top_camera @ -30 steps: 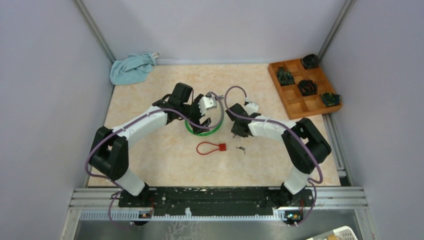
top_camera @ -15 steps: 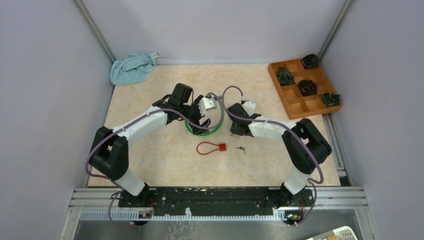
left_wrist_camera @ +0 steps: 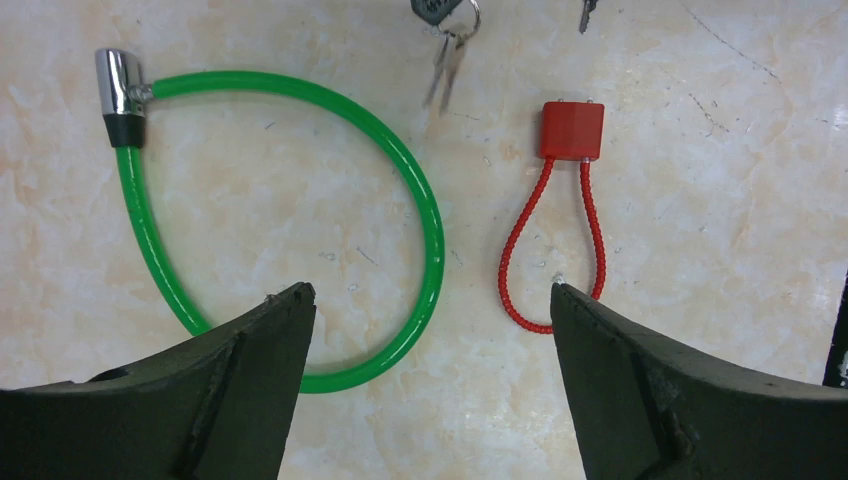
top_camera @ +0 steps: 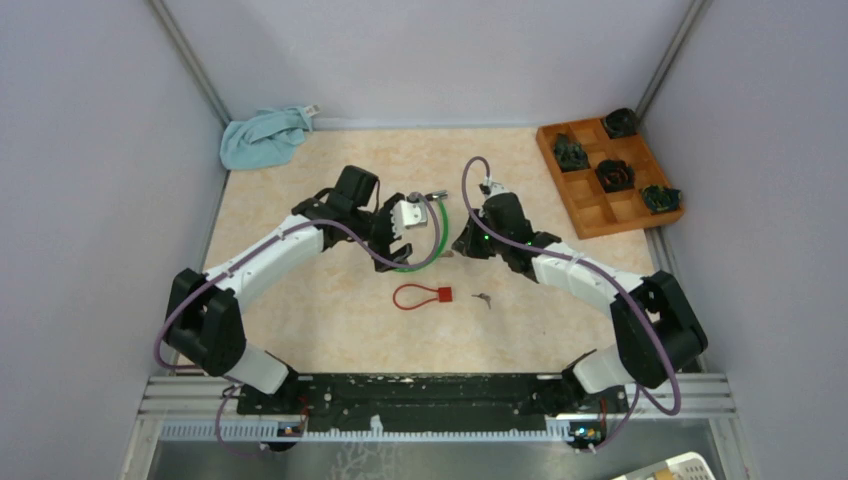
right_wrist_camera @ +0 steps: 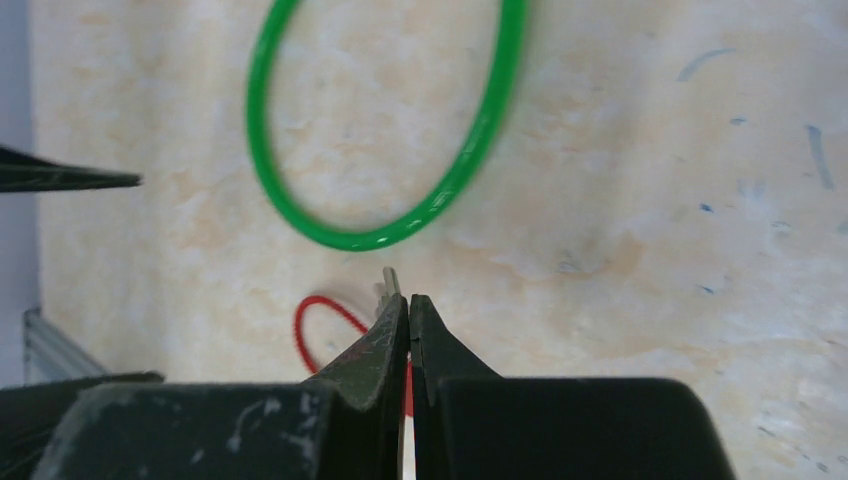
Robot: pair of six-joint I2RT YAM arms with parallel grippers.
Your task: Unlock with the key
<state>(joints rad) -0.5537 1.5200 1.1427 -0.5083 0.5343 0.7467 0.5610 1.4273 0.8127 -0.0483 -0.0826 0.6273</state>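
Note:
My right gripper [top_camera: 462, 243] [right_wrist_camera: 408, 298] is shut on a key [right_wrist_camera: 390, 279], whose tip pokes out past the fingertips. In the left wrist view a ring of keys [left_wrist_camera: 447, 55] hangs from a dark tip at the top edge. The green cable lock [top_camera: 428, 240] [left_wrist_camera: 420, 200] [right_wrist_camera: 350, 240] lies in a closed loop, its chrome head [left_wrist_camera: 118, 80] at the far side. My left gripper [top_camera: 400, 232] [left_wrist_camera: 428, 289] hovers open above the loop, holding nothing. A small red cable lock [top_camera: 420, 296] [left_wrist_camera: 572, 130] [right_wrist_camera: 318, 318] lies nearer the arms, with another small key [top_camera: 483, 298] [left_wrist_camera: 587, 10] beside it.
A crumpled blue cloth [top_camera: 265, 135] lies in the back left corner. A wooden compartment tray [top_camera: 592, 208] with several dark objects sits at the back right. Grey walls close in three sides.
The right gripper has shut on the key and its arm has swung up and toward the back. The left gripper has drifted slightly left over the green loop.

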